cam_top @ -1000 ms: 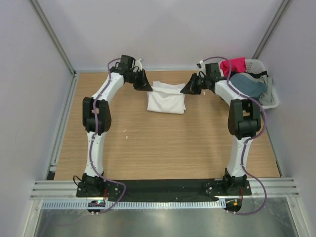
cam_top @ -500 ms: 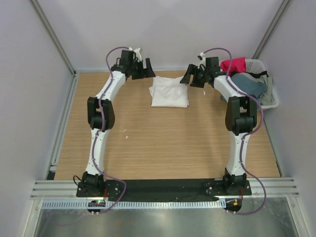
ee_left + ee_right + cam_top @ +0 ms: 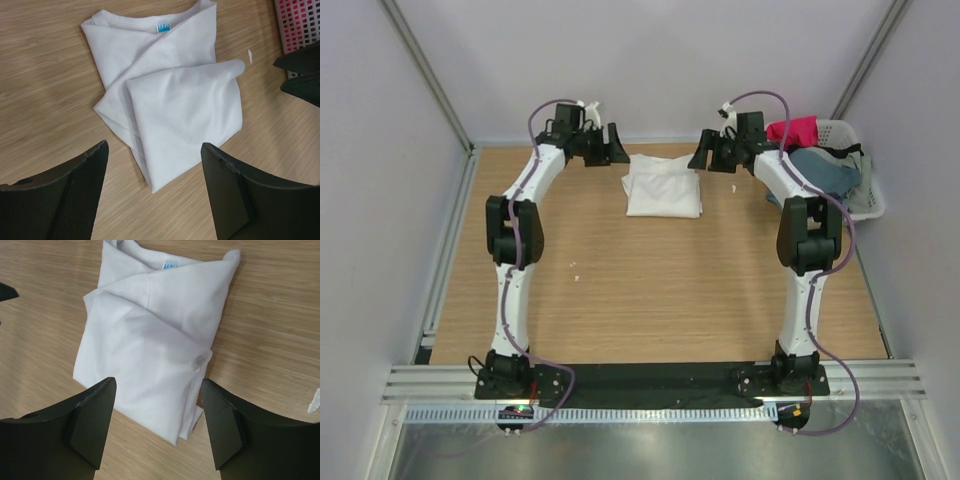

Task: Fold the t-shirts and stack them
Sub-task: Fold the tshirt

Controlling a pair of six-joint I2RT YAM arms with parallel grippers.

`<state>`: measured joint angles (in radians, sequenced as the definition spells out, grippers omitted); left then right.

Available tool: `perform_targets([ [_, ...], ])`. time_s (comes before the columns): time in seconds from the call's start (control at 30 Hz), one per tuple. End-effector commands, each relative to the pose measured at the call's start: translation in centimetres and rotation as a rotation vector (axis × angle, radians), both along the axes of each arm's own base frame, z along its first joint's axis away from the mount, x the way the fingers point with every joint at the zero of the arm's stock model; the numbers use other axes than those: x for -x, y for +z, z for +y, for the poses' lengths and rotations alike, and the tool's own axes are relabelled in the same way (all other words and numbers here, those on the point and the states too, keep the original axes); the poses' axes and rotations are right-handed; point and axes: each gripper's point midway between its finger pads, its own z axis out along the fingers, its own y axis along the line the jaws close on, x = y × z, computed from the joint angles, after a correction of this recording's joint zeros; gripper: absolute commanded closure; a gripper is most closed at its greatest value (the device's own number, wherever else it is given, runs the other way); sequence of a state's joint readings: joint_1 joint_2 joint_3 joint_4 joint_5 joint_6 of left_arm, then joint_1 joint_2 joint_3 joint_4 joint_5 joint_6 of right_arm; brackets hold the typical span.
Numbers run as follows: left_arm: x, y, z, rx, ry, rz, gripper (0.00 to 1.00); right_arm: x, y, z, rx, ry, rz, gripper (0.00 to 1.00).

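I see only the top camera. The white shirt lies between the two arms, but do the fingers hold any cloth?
Observer: No. The left wrist view shows the left gripper open, and the white t-shirt lies free of it.
Operator: And the other side?
Observer: The right gripper is open too, with no cloth pinched.
Operator: Is the fold neat?
Observer: Not fully. The top layer lies askew over the lower one.

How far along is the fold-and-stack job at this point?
Done: the white t-shirt lies folded on the table. In hand: nothing; the left gripper and right gripper hang open either side of it. Left: the red-pink t-shirt and slate blue t-shirt lie unfolded in the basket.
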<state>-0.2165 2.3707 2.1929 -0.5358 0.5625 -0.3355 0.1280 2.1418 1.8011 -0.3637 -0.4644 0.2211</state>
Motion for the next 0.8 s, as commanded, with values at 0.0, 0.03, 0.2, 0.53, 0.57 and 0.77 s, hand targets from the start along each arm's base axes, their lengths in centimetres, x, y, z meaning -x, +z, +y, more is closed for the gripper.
perform_targets([
  [0.0, -1.4, 0.0, 0.4, 0.015, -0.044, -0.057, 0.24, -2.5, 0.2, -1.4, 0.099, -0.028, -0.075, 0.26],
  [0.03, -1.8, -0.3, 0.3, 0.019, -0.049, -0.067, 0.24, -2.8, 0.1, -1.6, 0.110, -0.033, -0.082, 0.27],
  [0.2, -2.6, -2.9, -0.6, 0.063, -0.079, -0.044, 0.25, -3.7, -2.3, -1.7, 0.130, -0.031, -0.060, 0.29],
  [0.53, -4.0, -3.6, -1.7, 0.076, -0.091, -0.094, 0.28, -5.2, -1.1, -0.3, 0.068, -0.035, -0.103, 0.32],
  [0.57, -4.0, -3.7, -1.6, 0.075, -0.086, -0.092, 0.28, -5.3, -0.5, -0.1, 0.076, -0.032, -0.121, 0.32],
  [0.77, -3.4, -4.0, -1.3, 0.068, -0.055, -0.051, 0.25, -5.2, 3.6, 4.0, -0.021, 0.071, -0.200, 0.31],
])
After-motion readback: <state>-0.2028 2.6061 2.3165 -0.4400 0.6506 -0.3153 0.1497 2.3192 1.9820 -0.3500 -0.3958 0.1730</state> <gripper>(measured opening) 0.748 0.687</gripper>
